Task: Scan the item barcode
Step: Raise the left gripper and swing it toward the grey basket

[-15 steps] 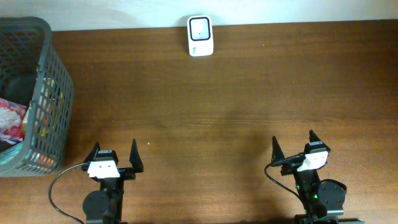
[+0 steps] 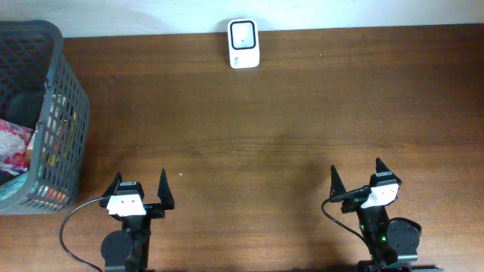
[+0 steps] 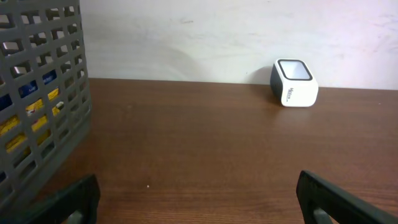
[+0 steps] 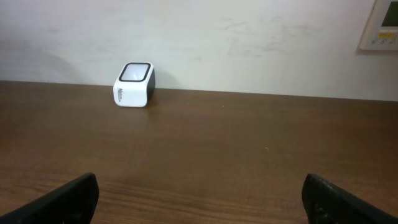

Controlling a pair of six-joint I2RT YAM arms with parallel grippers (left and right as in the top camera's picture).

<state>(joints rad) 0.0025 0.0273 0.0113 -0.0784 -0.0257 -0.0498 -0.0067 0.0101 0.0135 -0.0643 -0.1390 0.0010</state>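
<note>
Grey plastic lattice basket (image 2: 72, 98) sits at the far left edge of the dark brown wooden table (image 2: 265, 128). Packed goods are inside: pink-and-white packet (image 2: 13, 142) on top, yellow and blue packs visible through the mesh. Can't tell which one is the scan item. Left gripper (image 2: 139, 181) is at the near edge, right of the basket, fingers spread wide, holding nothing. Small white box scanner with dark window (image 2: 243, 44) is at the far edge against the wall, roughly centre, well apart from both grippers. Right gripper (image 2: 357, 174) is at the near edge on the right, fingers likewise wide apart, nothing between them.
</note>
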